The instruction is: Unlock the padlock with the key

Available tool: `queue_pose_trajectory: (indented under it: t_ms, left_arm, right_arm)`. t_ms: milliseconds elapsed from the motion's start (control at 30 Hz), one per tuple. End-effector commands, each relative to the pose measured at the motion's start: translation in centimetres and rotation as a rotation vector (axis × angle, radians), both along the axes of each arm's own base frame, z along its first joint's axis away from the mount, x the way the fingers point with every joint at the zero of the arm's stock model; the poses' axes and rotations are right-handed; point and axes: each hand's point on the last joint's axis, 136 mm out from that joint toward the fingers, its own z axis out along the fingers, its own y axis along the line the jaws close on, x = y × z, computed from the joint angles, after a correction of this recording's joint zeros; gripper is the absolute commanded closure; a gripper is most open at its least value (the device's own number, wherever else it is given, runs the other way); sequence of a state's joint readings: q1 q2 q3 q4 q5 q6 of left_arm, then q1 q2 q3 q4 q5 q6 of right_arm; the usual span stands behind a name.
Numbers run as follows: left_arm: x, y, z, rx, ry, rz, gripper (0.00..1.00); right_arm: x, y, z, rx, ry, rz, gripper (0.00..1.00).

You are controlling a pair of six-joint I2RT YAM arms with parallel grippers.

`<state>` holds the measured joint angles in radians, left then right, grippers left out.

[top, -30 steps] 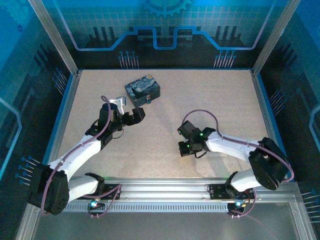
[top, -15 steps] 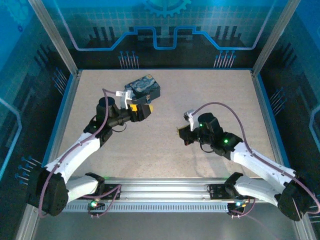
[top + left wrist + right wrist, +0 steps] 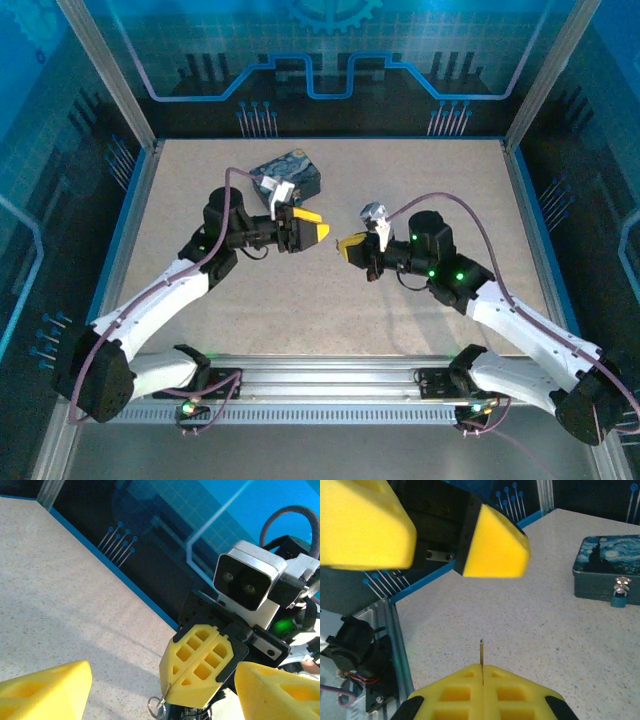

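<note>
**Key pinched in the right gripper, padlock hanging on the tin**

Blue walls (image 3: 320,70) printed with circuit lines close in the cell. Slanted metal posts stand at its corners, and a slotted rail (image 3: 330,385) runs along the near edge. The table (image 3: 430,180) is a speckled beige sheet with a blue border. Both arms reach over its middle and face each other tip to tip.

The box (image 3: 605,562), a dark blue swirl-patterned tin, sits toward the far left of centre. Seen from above, its near corner is covered by the left arm's wrist and cable.

The left gripper (image 3: 437,550) has its yellow fingers spread wide with nothing between them. In its own wrist view both fingers are cut off by the bottom edge. The right gripper (image 3: 482,669) has its pads pressed flat together, clamped on the key.

The padlock (image 3: 619,599) hangs against the front face of the box. It has a small bluish body, and its shackle is too blurred to trace. From above it cannot be made out.

Of the key (image 3: 481,652), only a thin blade shows, standing upright out of the seam between the pads and well apart from the padlock. The rest is buried in the foam. In the left wrist view a tiny wire ring (image 3: 156,707) dangles from the tip of the closed pads.
</note>
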<state>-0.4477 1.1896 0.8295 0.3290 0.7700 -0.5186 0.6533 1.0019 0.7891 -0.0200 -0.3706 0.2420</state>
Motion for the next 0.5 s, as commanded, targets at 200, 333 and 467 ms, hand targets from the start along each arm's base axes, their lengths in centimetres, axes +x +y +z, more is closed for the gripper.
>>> queue_pose_trajectory:
  t_ms: [200, 333, 467]
  left_arm:
    - [-1.9, -1.7, 1.9, -0.023, -0.094, -0.133, 0.35]
    - [-2.2, -1.9, 2.0, -0.024, -0.1, -0.146, 0.43]
    - [-2.2, -2.0, 1.8, -0.02, -0.104, -0.151, 0.54]
  right_arm:
    - [-0.3, 0.5, 4.0, 0.083, -0.063, 0.051, 1.0]
    - [-0.4, 0.8, 4.4, 0.089, -0.056, 0.066, 1.0]
    - [-0.2, 1.0, 4.5, 0.102, -0.052, 0.068, 1.0]
